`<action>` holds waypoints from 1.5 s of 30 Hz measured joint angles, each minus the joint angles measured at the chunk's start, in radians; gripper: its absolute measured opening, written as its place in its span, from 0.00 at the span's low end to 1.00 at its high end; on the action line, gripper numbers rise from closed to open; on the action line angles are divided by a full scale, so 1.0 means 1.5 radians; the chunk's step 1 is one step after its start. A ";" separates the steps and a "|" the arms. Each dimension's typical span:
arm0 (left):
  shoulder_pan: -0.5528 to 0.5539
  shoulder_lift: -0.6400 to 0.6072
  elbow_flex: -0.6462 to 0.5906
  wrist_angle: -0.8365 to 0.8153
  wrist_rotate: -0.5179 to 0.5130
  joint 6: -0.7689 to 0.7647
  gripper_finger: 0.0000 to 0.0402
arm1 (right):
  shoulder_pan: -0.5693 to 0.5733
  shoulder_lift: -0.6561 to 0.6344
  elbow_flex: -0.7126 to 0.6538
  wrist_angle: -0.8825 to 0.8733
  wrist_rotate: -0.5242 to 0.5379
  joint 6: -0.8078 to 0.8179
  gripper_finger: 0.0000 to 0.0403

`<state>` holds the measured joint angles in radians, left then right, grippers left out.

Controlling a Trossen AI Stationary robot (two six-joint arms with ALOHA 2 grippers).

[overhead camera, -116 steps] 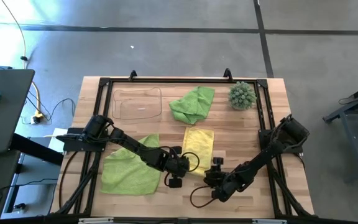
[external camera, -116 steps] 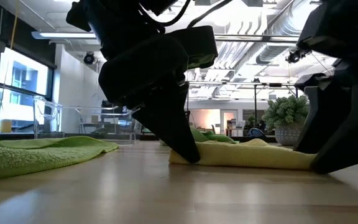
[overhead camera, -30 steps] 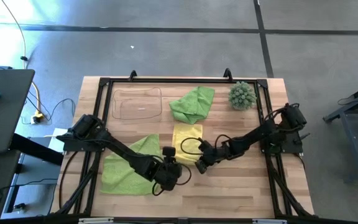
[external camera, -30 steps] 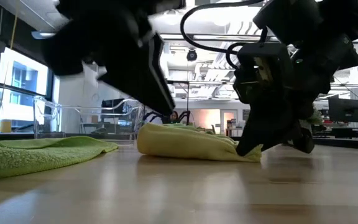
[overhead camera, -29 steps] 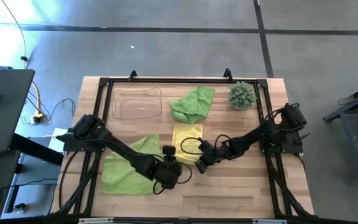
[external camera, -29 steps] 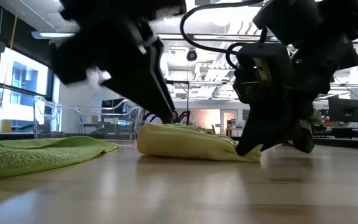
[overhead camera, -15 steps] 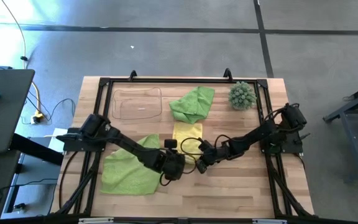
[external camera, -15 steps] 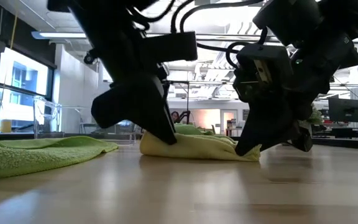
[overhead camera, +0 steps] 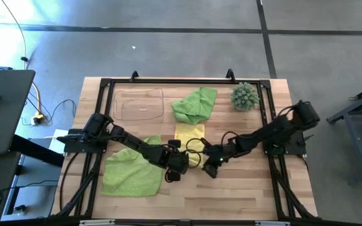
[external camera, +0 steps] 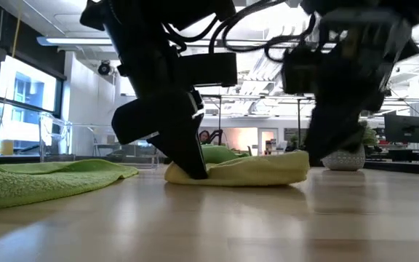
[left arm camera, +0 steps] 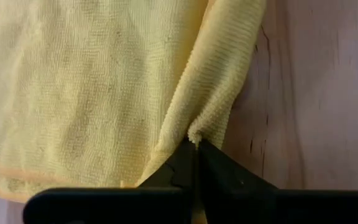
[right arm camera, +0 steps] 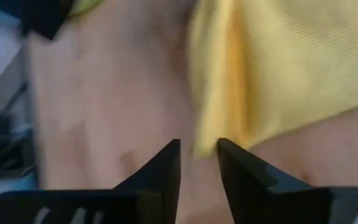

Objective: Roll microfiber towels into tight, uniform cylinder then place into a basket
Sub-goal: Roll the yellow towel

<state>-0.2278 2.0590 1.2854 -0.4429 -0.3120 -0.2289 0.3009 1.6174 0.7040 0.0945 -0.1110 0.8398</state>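
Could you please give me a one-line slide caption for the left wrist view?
Left gripper shut on the rolled edge of the yellow towel lying on the wooden table.

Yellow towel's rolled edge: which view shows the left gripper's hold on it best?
Left wrist view: the left gripper is shut on the yellow towel's rolled fold. High view shows only their position; low view shows the towel's side profile; right wrist view is blurred.

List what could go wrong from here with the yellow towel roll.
1. The left gripper pinches only a thin fold at the rolled edge of the yellow towel; the fold may slip out when pulled.
2. The right gripper stands open beside the towel's edge, not holding it, so that end may loosen and the roll turn out uneven.
3. The basket lies far across the table; a loose roll could unwind on the way.
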 joint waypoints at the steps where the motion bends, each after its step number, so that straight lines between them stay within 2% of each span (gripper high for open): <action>1: 0.000 0.000 0.000 0.001 0.006 -0.008 0.02 | 0.002 -0.021 0.000 -0.033 -0.005 -0.003 0.26; 5: 0.000 0.001 -0.001 0.009 0.037 -0.069 0.01 | 0.033 -0.102 0.000 -0.121 0.034 -0.013 0.27; 9: -0.004 0.002 -0.002 0.040 0.063 -0.111 0.01 | 0.117 -0.132 0.000 -0.088 0.188 -0.106 0.27; 13: -0.006 0.003 -0.001 0.083 0.110 -0.127 0.00 | 0.219 -0.101 0.000 0.015 0.334 -0.305 0.27; 18: -0.006 0.003 -0.002 0.091 0.122 -0.143 0.00 | 0.282 -0.020 0.000 0.117 0.419 -0.453 0.27; 21: -0.006 0.003 -0.002 0.091 0.120 -0.157 0.00 | 0.283 0.037 0.000 0.157 0.423 -0.477 0.27; 26: -0.006 0.003 -0.002 0.091 0.117 -0.160 0.00 | 0.264 0.096 0.000 0.178 0.422 -0.434 0.27; 30: -0.006 0.003 -0.002 0.091 0.115 -0.161 0.00 | 0.244 0.104 0.000 0.172 0.416 -0.422 0.29; 35: -0.006 0.003 -0.002 0.091 0.114 -0.160 0.00 | 0.219 0.104 0.001 0.162 0.413 -0.428 0.39; 39: -0.006 0.003 -0.002 0.091 0.113 -0.160 0.00 | 0.196 0.103 0.001 0.123 0.371 -0.406 0.46; 45: -0.006 0.003 -0.002 0.090 0.112 -0.160 0.00 | 0.172 0.103 0.001 0.072 0.355 -0.368 0.46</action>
<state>-0.2371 2.0636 1.2819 -0.3073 -0.1433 -0.4690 0.5591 1.7725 0.7055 0.2028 0.4210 0.2878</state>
